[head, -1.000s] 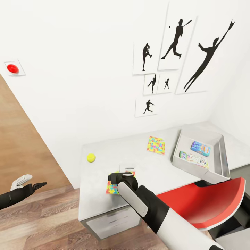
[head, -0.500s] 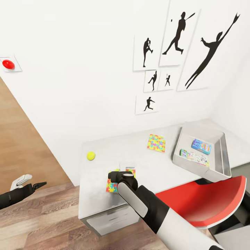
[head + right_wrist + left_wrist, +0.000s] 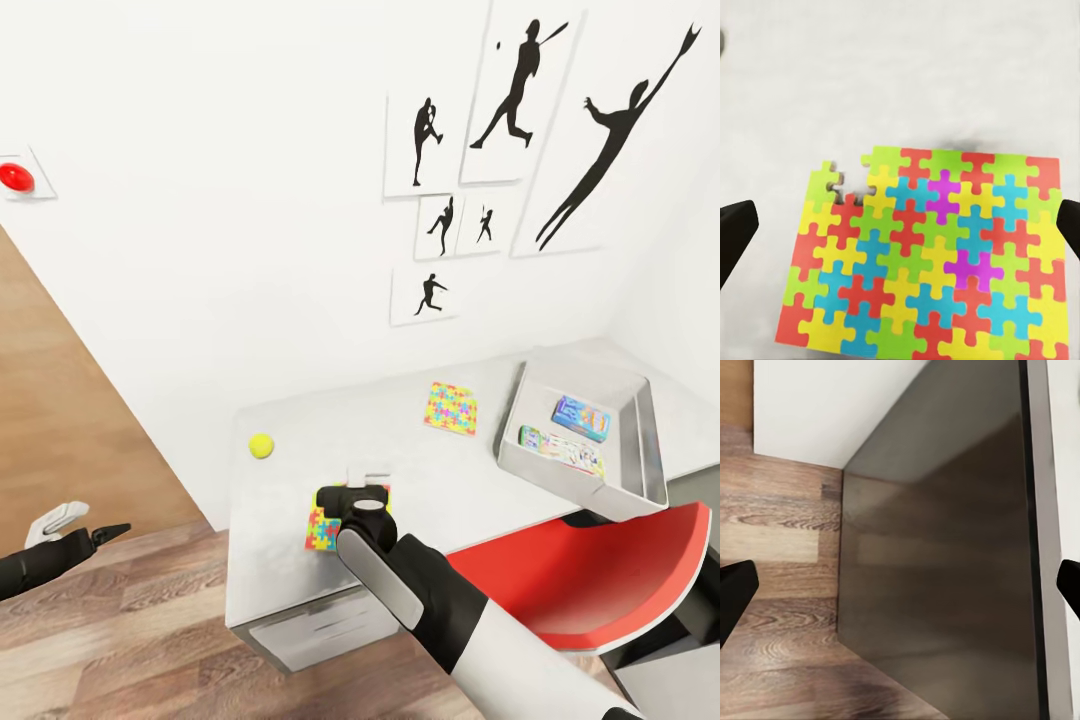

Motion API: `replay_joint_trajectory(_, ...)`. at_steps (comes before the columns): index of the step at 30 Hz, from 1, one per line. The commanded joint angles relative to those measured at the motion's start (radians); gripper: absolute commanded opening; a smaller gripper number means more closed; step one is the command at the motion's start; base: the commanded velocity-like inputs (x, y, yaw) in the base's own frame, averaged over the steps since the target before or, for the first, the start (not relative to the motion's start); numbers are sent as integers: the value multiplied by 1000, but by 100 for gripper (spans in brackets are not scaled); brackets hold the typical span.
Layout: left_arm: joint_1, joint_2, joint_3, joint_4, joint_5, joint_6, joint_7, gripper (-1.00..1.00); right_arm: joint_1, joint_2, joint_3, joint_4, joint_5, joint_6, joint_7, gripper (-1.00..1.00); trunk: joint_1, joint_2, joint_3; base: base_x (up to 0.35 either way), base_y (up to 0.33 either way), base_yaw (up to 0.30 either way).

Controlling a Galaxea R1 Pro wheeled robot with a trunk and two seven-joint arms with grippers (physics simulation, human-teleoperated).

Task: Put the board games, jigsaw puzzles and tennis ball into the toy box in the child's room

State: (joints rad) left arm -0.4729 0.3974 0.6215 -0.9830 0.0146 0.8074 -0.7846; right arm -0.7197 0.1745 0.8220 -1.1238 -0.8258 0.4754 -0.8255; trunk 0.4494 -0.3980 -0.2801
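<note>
Multicoloured jigsaw puzzle, piece missing

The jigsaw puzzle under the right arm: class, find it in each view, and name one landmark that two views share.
Head view: the jigsaw puzzle lies on the near part of the table, partly covered by the right gripper.
Right wrist view: the puzzle covers the lower half, between the dark fingers.
Left wrist view: not in it.
Shared landmark: the pale table top.
</note>
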Motion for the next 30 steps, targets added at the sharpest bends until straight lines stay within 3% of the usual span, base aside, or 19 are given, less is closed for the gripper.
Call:
replay_joint_trajectory(1, -1, 1, 2, 0, 1, 8, -3, 100, -1, 0, 2, -1, -4, 3, -7, 100, 1, -2, -2, 0, 0, 0)
replay_joint_trajectory(11, -1, 11, 3, -9, -4, 9, 0, 100, -1, 0, 2, -2, -1, -1, -7, 100, 1, -2, -3, 0, 0, 0)
replay_joint_trajectory(24, -1, 87, 0, -9, -10, 4, 2, 100, -1, 0, 2, -2, 0, -2, -7, 100, 1, -2, -3, 0, 0, 0)
replay_joint_trajectory(30, -1, 103, 0, -10, -13, -20, 1, 100, -1, 0, 2, -2, 0, -3, -7, 100, 1, -2, -3, 0, 0, 0)
